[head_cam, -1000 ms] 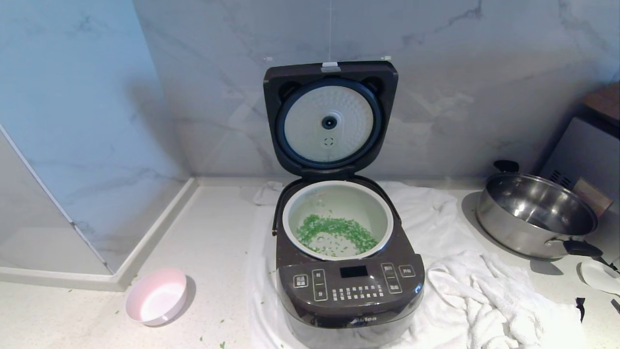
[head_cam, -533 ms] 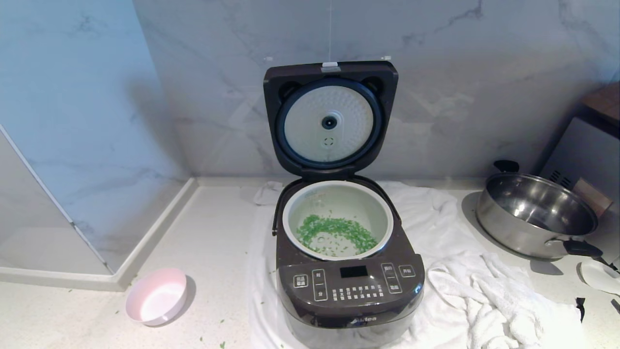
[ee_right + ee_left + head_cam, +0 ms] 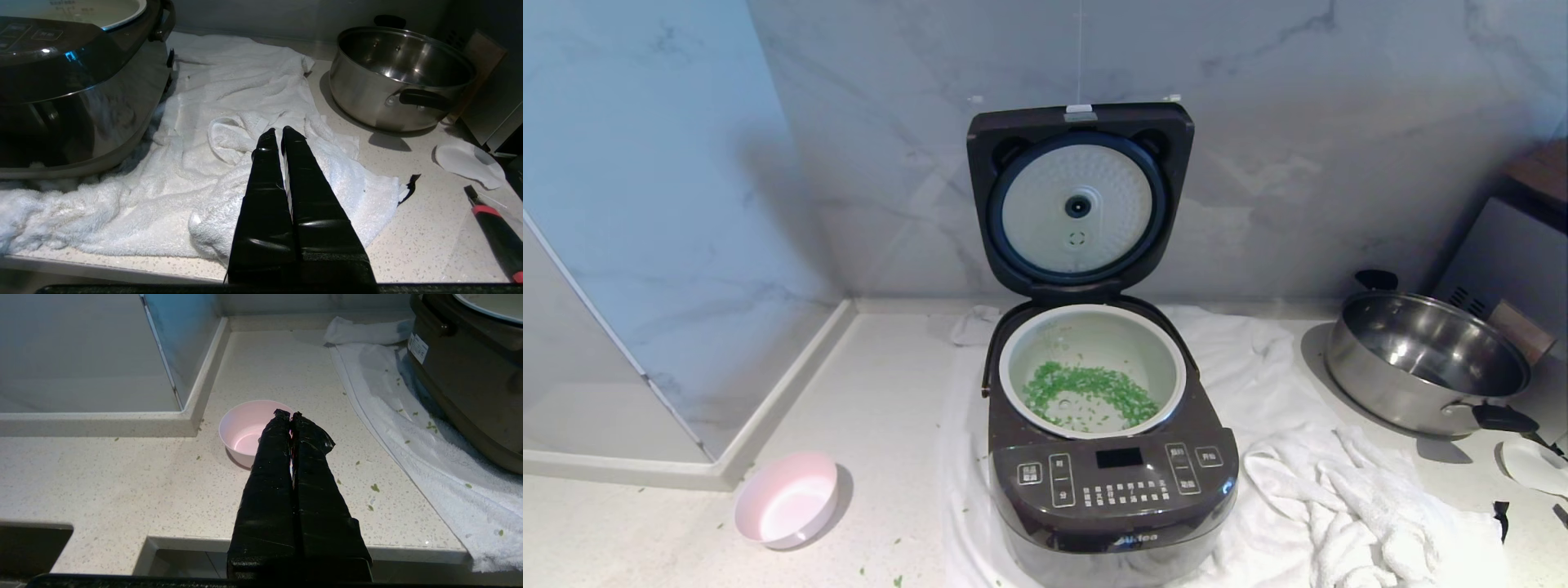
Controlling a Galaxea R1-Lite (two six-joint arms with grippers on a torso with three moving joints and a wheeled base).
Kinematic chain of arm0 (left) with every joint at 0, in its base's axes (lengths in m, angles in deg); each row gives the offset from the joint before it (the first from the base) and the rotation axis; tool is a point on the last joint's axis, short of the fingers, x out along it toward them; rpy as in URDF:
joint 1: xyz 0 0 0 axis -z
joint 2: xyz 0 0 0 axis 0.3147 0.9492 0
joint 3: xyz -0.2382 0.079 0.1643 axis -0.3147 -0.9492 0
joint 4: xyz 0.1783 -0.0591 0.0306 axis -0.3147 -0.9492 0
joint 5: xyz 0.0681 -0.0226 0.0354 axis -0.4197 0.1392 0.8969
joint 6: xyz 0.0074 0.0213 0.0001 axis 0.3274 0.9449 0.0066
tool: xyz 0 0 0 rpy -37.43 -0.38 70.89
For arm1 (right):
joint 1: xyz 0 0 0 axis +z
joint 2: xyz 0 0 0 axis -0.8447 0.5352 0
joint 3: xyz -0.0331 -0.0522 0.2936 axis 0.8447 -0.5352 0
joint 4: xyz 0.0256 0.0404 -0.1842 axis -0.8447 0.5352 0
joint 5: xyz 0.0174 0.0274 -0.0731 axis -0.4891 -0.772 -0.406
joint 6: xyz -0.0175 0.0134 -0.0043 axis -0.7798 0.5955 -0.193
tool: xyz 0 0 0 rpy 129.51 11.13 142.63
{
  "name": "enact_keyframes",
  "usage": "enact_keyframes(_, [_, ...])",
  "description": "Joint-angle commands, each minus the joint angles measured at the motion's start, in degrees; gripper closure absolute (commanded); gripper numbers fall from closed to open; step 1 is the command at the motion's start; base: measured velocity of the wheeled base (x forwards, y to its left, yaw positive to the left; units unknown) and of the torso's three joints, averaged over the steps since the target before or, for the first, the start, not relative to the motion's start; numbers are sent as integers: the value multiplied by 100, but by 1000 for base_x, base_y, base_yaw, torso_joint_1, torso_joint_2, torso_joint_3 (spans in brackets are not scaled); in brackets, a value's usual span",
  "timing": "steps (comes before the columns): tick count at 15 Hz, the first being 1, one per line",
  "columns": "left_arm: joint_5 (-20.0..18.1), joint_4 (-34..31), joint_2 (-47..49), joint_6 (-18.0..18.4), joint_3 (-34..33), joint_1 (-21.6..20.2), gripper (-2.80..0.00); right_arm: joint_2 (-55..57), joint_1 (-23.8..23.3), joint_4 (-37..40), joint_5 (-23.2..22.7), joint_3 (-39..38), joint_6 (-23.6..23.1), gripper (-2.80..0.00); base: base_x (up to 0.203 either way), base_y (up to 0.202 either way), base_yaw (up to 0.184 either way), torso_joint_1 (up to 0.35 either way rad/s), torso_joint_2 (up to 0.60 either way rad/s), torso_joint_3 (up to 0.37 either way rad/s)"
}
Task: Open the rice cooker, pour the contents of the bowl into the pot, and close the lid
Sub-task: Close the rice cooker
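The dark rice cooker stands on a white towel with its lid raised upright against the wall, white dimpled disc facing me. Green chopped contents lie in the white pot. The pink bowl sits empty and upright on the counter to the cooker's left, also seen as the bowl in the left wrist view. My left gripper hangs shut and empty near the counter's front edge, short of the bowl. My right gripper is shut and empty over the towel, right of the cooker.
A steel pot with black handles stands at the right, near a grey appliance. A small white dish and a red-black tool lie at the far right. Green bits are scattered on the counter. A raised ledge bounds the left.
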Motion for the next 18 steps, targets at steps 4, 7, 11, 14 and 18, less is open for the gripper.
enact_keyframes(4, [81, 12, 16, -348, -18, -2, 0, -9, 1, -2, 34, -7, 142, 0, 0, 0, 0, 0, 0, 0])
enact_keyframes(7, [81, 22, 16, -324, -9, -1, 0, -9, 1, 7, 37, -7, 116, 0, 0, 0, 0, 0, 0, 0])
enact_keyframes(11, [81, 22, 16, -331, -9, 6, 0, -9, 1, 5, 67, -7, 179, 0, 0, 0, 0, 0, 0, 0])
enact_keyframes(14, [81, 22, 16, -331, -17, -3, 0, 0, 1, -11, 126, -7, 334, 0, 0, 0, 0, 0, 0, 0])
enact_keyframes(18, [81, 22, 16, -339, -9, 3, 0, 0, 1, -11, 168, -7, 424, 0, 0, 0, 0, 0, 0, 0])
